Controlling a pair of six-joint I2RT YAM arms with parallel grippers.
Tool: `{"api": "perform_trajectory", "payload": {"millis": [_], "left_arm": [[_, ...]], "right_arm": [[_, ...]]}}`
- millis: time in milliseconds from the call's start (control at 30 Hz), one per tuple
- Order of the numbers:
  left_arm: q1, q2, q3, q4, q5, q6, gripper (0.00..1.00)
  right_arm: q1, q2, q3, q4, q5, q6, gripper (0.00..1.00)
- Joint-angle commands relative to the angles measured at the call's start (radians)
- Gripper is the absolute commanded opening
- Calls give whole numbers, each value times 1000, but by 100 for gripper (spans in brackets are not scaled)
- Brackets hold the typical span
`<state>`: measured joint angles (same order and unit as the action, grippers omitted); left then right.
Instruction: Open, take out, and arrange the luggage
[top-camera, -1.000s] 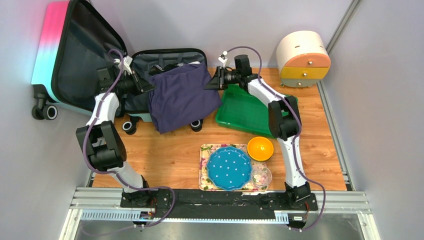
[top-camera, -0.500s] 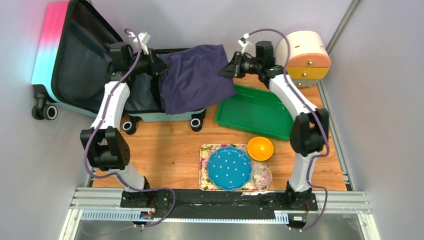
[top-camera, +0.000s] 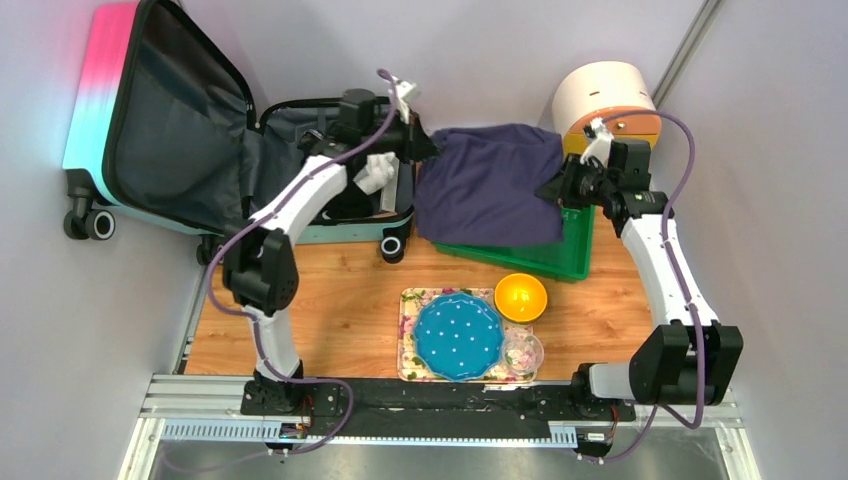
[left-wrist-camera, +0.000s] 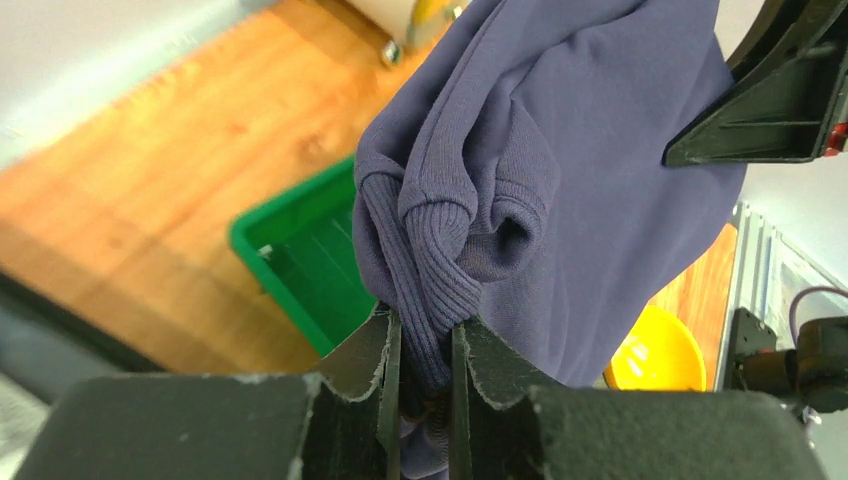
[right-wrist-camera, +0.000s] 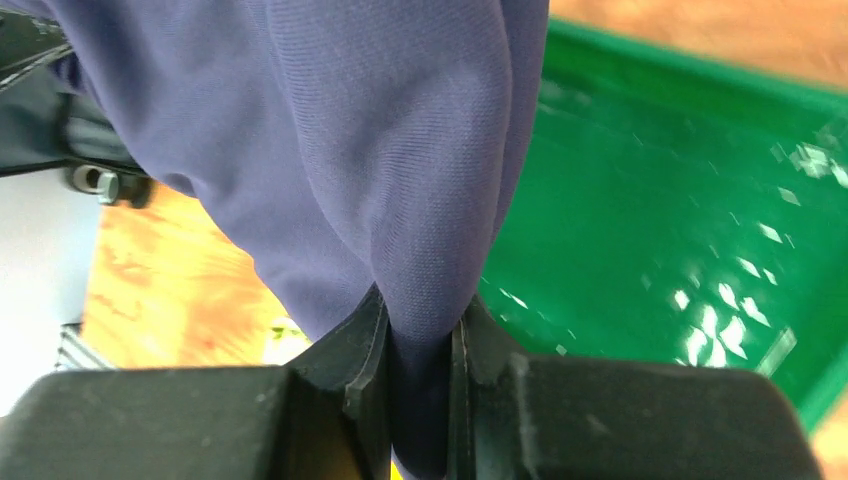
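Pink-turquoise luggage (top-camera: 170, 130) just beside left gripper (top-camera: 420, 148)

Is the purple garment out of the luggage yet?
Out. The purple garment hangs spread between the left gripper and right gripper, both shut on it, over the green tray, beside the open luggage.

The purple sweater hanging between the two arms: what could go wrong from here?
1. The left gripper and the right gripper each pinch only a thin fold of the purple sweater. If one fold slips out, the cloth would likely swing down lopsided.
2. The sweater looks about as wide as the green tray beneath it. When it is lowered, an edge might spill over the rim towards the yellow bowl.
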<state>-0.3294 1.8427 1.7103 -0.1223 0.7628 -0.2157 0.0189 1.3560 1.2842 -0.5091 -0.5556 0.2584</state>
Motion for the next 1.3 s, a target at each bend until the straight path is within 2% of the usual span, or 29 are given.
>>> {"api": "perform_trajectory", "payload": {"millis": [0,100,300,433,533,567,600,633,667,733,767,833,967,1033,1267], "left_arm": [[-72,88,29,118,-89,27,0],[-111,211,75,116,-135,26,0],[-157,346,141,116,-181,61,0],[-166,406,184,173,-226,56,0],[-171,469,271,150,-243,61,0],[-172,483,296,136,-244,59,4],[-174,492,323,127,-244,56,14],[-174,484,325,103,-241,62,40],[-174,469,322,95,-237,76,55],[-171,409,318,26,-252,130,81],[-166,382,315,-2,-264,151,81],[-148,278,266,-55,-260,188,81],[-37,69,123,-97,-194,148,81],[62,-38,49,-141,-160,139,80],[358,-293,-193,-241,-116,214,79]], "right_arm": [[-65,-63,-123,-95,143,-136,0],[-86,-38,-161,-98,217,-172,0],[-125,43,-171,-94,358,-220,0],[-161,103,-167,-65,388,-220,0],[-172,152,-167,-43,407,-206,0],[-172,170,-171,-40,408,-206,0],[-172,181,-171,-40,408,-214,0],[-172,192,-168,-42,404,-220,0],[-172,205,-161,-45,413,-225,5],[-181,233,-134,-46,416,-225,23],[-183,239,-120,-51,418,-223,43],[-186,247,-71,-81,416,-225,62],[-186,203,-11,-146,352,-226,72],[-185,157,7,-164,320,-225,78],[-136,52,58,-163,215,-237,79]]}}
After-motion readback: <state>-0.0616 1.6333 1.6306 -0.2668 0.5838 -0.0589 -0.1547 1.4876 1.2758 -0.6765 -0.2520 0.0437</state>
